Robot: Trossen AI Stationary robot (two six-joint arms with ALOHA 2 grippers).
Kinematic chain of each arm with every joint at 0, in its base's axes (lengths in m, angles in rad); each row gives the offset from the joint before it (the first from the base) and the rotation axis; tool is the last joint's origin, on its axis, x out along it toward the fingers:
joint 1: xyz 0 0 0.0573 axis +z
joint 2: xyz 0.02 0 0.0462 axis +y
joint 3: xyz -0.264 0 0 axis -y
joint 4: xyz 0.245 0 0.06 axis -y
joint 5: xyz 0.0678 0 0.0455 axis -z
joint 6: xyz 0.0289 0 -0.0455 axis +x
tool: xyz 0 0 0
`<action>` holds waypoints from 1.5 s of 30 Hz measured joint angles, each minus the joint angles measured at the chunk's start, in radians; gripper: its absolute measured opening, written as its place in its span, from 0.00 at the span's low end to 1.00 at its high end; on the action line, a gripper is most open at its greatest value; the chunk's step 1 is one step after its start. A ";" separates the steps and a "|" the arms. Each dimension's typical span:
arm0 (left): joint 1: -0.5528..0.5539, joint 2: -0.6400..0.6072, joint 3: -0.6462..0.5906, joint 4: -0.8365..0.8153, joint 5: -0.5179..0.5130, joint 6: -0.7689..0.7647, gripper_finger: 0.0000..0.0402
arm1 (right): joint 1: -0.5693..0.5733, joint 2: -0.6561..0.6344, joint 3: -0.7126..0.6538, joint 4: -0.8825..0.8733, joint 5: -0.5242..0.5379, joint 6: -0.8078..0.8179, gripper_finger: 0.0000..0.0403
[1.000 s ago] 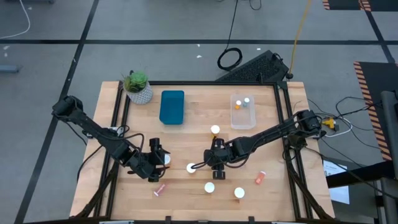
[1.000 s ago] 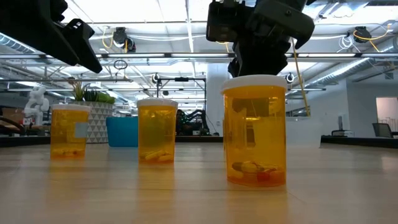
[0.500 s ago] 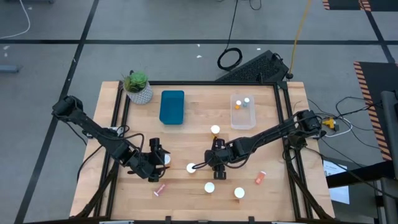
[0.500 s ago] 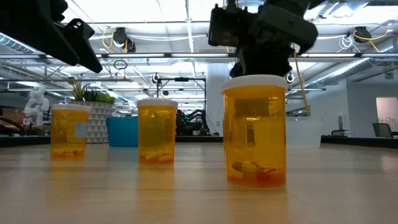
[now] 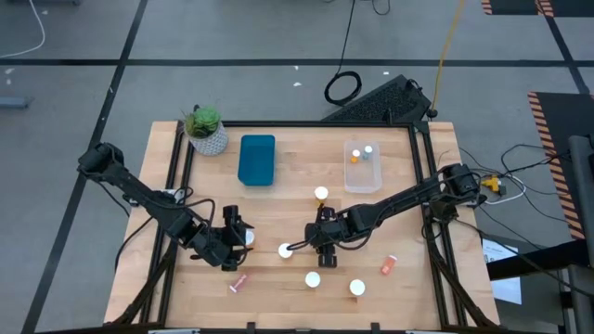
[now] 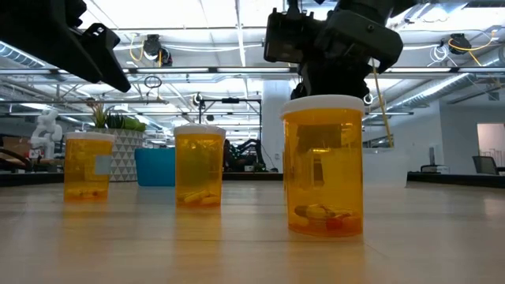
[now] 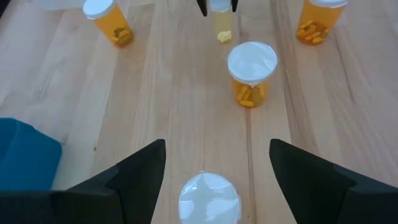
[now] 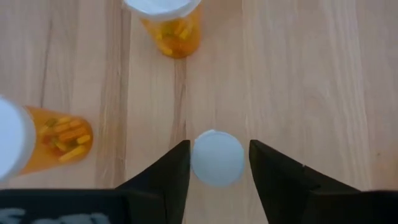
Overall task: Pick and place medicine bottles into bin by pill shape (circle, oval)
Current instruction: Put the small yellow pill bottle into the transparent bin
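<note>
Right tool (image 8: 217,163) straddles a white-capped bottle (image 8: 217,157), fingers apart; left tool (image 7: 214,163) gapes over another bottle (image 7: 209,198).

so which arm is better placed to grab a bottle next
Right. Its open gripper already straddles a white-capped bottle. The left gripper is open too, but its bottle sits short of the fingertips.

You have a pale wooden table (image 5: 278,199) carrying a potted plant (image 5: 205,129), a blue bin (image 5: 257,160), a clear bin (image 5: 363,166) and scattered medicine bottles (image 5: 314,279).
</note>
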 joint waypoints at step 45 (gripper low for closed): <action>0.038 0.000 0.000 0.080 -0.089 0.006 0.73 | -0.617 -0.497 0.000 -0.563 0.053 -0.230 0.29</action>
